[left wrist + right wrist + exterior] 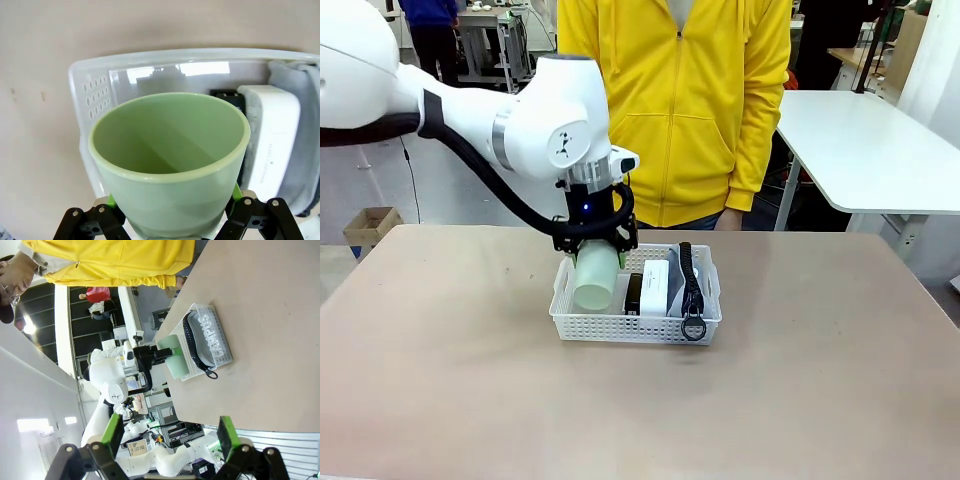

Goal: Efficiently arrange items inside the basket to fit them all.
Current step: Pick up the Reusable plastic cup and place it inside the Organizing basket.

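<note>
Here, from the front, we should lower the cup [597, 279] straight into the basket's [635, 326] free left end, clear of the stapler [633, 293]; our left gripper [596, 252] pinches it from above, arm reaching down. At the left wrist, the cup hangs mouth-forward beside the block [270, 145]. At the right wrist, our right gripper [168, 436] is spread, well away from the basket.

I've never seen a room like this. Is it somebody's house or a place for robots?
Probably a robot lab or workshop, not a house. A white robot arm holds a pale green cup over a white basket on a plain table, and metal equipment racks and another worktable stand behind.
</note>
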`<state>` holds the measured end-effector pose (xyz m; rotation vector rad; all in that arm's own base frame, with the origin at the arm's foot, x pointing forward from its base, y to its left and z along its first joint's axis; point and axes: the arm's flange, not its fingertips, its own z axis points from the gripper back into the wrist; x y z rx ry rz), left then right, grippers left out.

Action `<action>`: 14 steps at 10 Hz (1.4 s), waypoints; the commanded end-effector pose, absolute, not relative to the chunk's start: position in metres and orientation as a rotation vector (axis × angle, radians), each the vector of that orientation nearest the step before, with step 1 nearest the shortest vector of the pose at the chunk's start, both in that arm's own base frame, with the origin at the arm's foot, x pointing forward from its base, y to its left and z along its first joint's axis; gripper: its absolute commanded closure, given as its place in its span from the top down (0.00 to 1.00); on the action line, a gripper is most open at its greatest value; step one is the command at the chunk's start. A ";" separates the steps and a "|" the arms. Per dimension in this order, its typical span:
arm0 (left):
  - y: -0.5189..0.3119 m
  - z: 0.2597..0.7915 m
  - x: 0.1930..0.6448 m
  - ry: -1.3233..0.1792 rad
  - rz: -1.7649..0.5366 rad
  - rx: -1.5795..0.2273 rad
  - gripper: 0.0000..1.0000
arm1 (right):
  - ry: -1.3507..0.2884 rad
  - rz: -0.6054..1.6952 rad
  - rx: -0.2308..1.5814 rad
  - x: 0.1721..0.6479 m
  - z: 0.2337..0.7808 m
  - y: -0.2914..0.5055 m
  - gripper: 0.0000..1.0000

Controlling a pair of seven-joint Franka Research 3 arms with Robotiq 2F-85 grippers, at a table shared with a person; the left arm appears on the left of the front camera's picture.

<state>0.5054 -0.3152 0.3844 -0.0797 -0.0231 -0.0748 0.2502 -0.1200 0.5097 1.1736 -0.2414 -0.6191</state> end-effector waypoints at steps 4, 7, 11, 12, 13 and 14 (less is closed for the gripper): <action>-0.317 0.356 0.500 -0.001 -0.066 -0.064 0.87 | -0.247 -0.618 1.196 0.252 0.513 -0.118 1.00; -0.320 0.345 0.504 0.007 -0.063 -0.038 0.87 | -0.247 -0.618 1.196 0.252 0.513 -0.118 1.00; -0.320 0.345 0.507 0.004 -0.067 -0.034 1.00 | -0.247 -0.618 1.196 0.252 0.513 -0.118 1.00; -0.318 0.345 0.508 0.002 -0.068 -0.044 1.00 | -0.247 -0.618 1.196 0.252 0.513 -0.118 1.00; -0.317 0.346 0.509 0.004 -0.059 -0.051 1.00 | -0.247 -0.618 1.196 0.252 0.513 -0.118 1.00; -0.315 0.346 0.510 0.000 -0.056 -0.060 1.00 | -0.247 -0.618 1.196 0.252 0.513 -0.118 1.00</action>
